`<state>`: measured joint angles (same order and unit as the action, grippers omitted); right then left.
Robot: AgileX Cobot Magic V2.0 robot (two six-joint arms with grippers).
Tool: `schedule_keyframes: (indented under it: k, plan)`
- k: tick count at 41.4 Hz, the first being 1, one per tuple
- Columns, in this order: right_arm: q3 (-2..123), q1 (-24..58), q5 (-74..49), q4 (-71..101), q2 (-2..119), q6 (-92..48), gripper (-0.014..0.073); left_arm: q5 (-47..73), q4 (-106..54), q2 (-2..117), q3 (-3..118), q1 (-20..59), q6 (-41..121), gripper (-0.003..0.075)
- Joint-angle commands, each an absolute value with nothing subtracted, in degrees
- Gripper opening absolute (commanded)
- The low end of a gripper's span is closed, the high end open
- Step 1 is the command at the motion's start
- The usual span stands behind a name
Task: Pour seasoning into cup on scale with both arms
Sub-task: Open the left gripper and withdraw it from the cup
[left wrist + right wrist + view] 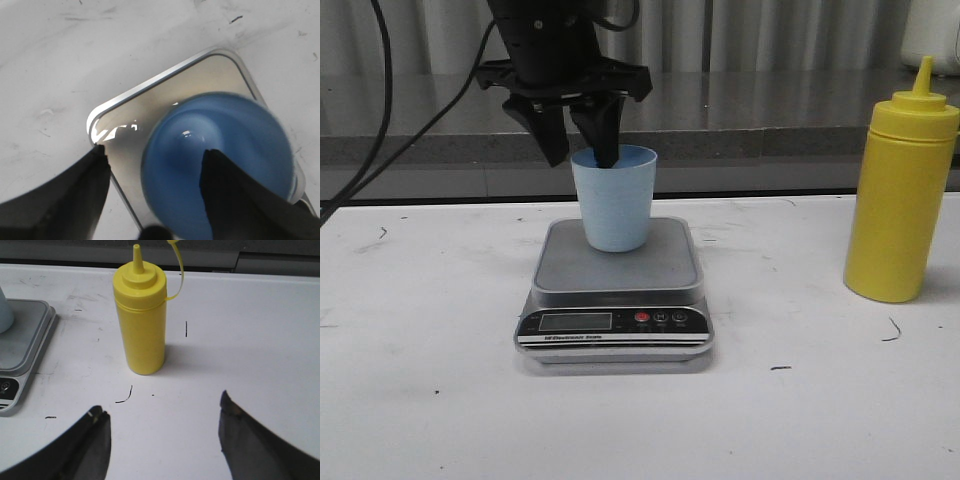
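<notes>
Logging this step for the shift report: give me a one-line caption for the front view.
Left gripper open astride the blue cup's rim on the scale; yellow seasoning bottle stands untouched at right.

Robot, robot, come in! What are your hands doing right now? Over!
Left gripper open, one finger inside cup on scale. Right gripper open, facing yellow bottle. Nothing between.

Tiny white words on the black front strip of the scale [614, 325], too small to read. Blank little screen [575, 322]. No words or numbers anywhere off the scale.
</notes>
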<state>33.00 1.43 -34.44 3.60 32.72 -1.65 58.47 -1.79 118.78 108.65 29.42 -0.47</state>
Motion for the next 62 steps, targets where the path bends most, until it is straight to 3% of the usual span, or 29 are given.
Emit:
schedule_keyframes:
  k: [1,10,25,45,62]
  plan:
    - [34.8,1.4,-30.7,3.5,33.1,-2.3,0.0488,57.2,-2.7,112.0,110.9,29.8,-1.1,0.0409]
    - [34.8,1.4,-30.7,3.5,33.1,-2.3,0.0488,57.4,-1.9,104.6,107.2,29.7,-1.1,0.0409]
    - [34.8,1.4,-30.7,3.5,33.1,-2.3,0.0488,47.6,0.9,84.5,84.4,29.7,-1.1,0.0409]
    - [34.8,1.4,-30.7,3.5,33.1,-2.3,0.0488,46.7,1.8,56.8,59.3,29.7,-1.1,0.0409]
    - [34.8,1.4,-30.7,3.5,33.1,-2.3,0.0488,46.4,1.8,41.0,48.1,29.7,-1.1,0.0409]
